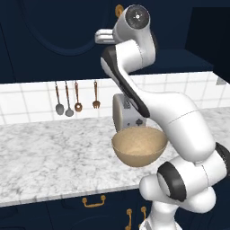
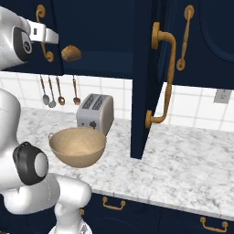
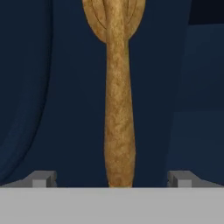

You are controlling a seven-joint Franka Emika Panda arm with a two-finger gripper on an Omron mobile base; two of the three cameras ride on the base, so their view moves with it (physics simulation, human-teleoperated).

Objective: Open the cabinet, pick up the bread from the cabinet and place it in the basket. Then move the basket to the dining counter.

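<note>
Hand view: jaws spread either side of a brass handle

Hand view has the cabinet (image 3: 61,96) door close ahead, dark navy; its long brass handle (image 3: 117,109) runs straight up the middle; the two grey fingertips (image 3: 43,179) sit wide apart, one on each side of the handle's lower end, not touching it; jaws apart, clamped on nothing.

Right base view, everything placed from the basket (image 2: 77,146): basket stands on the marble table (image 2: 183,164), tan, bowl-shaped, nothing visible inside; toaster (image 2: 95,112) just behind it toward the tiled wall; four utensils (image 2: 59,91) hang on the wall behind and left; one cabinet door stands swung out edge-on to the basket's right, its brass handle facing right; the bread (image 2: 71,53) sits high above the basket, on the open cabinet's shelf, beside the arm's wrist; navy drawers (image 2: 114,203) with short brass pulls below the basket.

Left base view: basket (image 1: 139,146) near the table's front edge, arm crossing above it, reaching up to the cabinet.
</note>
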